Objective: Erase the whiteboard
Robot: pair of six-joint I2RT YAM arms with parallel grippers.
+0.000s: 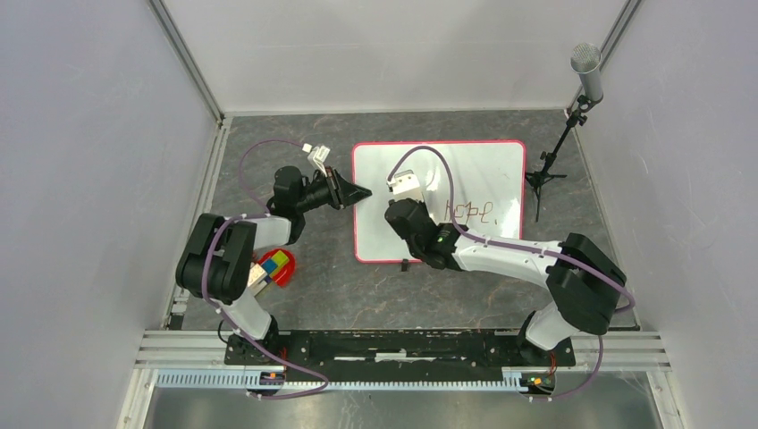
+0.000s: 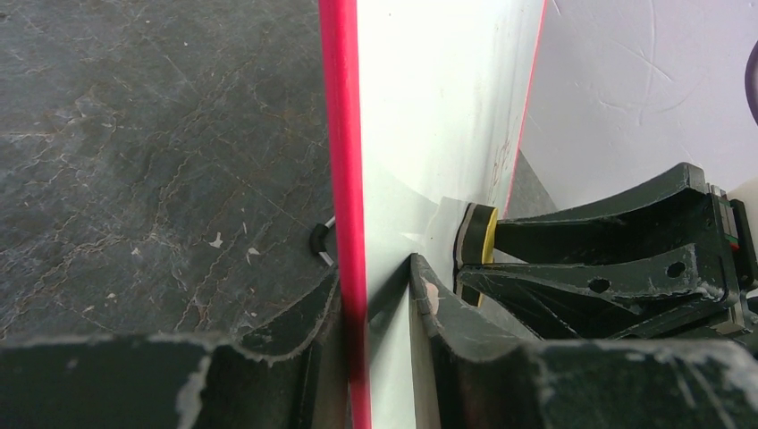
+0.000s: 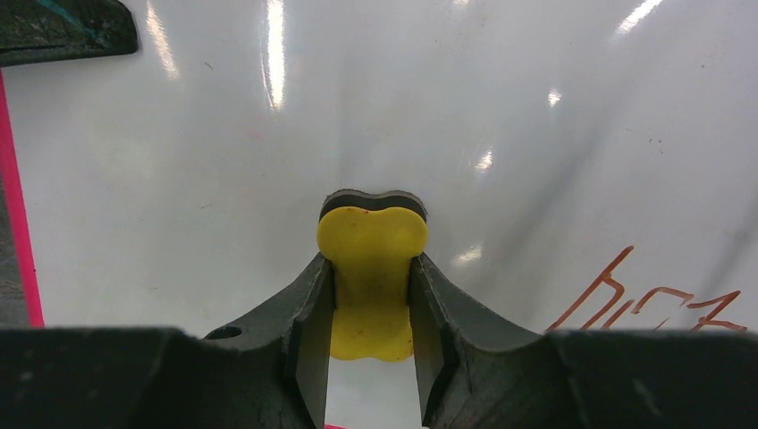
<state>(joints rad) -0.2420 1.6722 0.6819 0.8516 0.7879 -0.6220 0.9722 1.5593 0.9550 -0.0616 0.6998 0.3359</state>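
Right wrist: right pincer (image 3: 371,264) clamps yellow eraser (image 3: 371,237); left pincer (image 2: 375,273) straddles whiteboard (image 2: 420,134), grip unclear; red scrawl (image 3: 644,304) illegible.

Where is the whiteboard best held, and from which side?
Grip the whiteboard by the thin red frame on its left edge, coming from the left, fingers on both sides. The board lies flat, its edge is thin, and this leaves the writing free for the eraser.

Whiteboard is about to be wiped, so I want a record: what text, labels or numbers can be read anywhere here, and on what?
"hope": a likely reading only, of the loose red marker scrawl on the whiteboard.
Yellow eraser pad: no marking visible.
Nothing else legible in any view.
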